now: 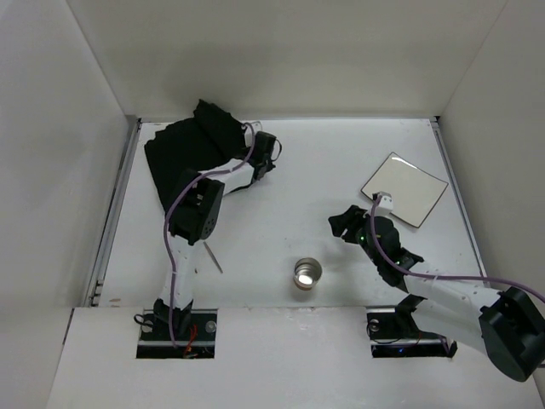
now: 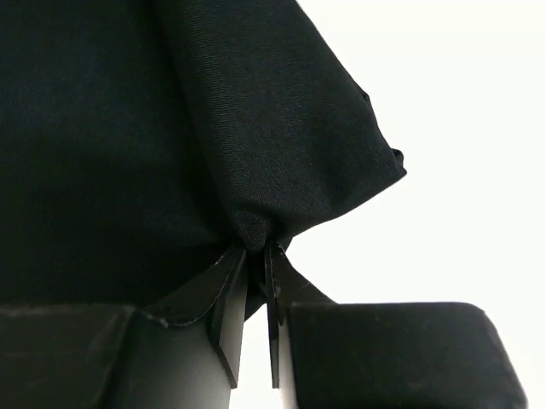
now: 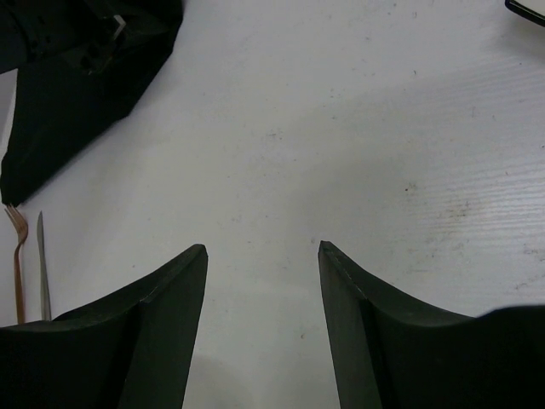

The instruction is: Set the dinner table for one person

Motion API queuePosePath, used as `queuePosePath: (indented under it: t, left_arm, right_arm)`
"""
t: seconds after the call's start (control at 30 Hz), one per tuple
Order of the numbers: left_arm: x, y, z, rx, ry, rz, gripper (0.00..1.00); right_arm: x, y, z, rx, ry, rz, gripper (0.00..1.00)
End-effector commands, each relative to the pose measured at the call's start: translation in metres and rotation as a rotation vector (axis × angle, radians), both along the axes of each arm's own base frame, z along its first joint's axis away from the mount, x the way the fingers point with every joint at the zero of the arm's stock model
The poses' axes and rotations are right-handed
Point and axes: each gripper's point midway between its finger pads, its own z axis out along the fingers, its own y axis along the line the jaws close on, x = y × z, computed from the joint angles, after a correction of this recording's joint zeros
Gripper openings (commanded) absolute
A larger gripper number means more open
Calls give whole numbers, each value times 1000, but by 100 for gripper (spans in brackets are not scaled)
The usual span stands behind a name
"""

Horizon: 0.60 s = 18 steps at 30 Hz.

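The dinner table [image 1: 298, 179] is a white tabletop. A black placemat [image 1: 192, 145] lies bunched at its far left. My left gripper [image 1: 255, 138] is shut on a gathered corner of the placemat [image 2: 255, 128], pinched between the fingertips [image 2: 232, 266]. A white square plate [image 1: 405, 189] lies at the far right. A metal cup [image 1: 306, 273] stands near the front centre. My right gripper [image 1: 341, 223] is open and empty [image 3: 262, 249] over the bare table [image 3: 358, 128], left of the plate. A fork [image 3: 15, 256] and a knife [image 3: 41, 264] lie side by side at the left.
The knife tip [image 1: 214, 256] pokes out beside my left arm's elbow. Metal rails [image 1: 113, 213] run along the table's side edges, with white walls round it. The plate's edge [image 3: 528, 8] shows at the right wrist view's top right.
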Motion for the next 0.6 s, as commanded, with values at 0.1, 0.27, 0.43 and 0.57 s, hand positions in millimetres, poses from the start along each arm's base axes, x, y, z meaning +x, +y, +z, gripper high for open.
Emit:
queuePosePath:
  t: [0.1, 0.27, 0.43, 0.57]
  left_arm:
    - [-44, -84, 17, -142, 9, -140, 9]
    - [-73, -125, 30, -186, -13, -216, 10]
    - [-96, -151, 51, -218, -48, -286, 31]
    - [-107, -136, 82, -255, -112, -281, 57]
  right_arm:
    - [9, -1, 22, 42, -65, -20, 61]
    - [12, -3, 20, 63, -53, -41, 65]
    - [18, -3, 25, 105, -28, -82, 75]
    - [39, -5, 24, 117, 11, -143, 80]
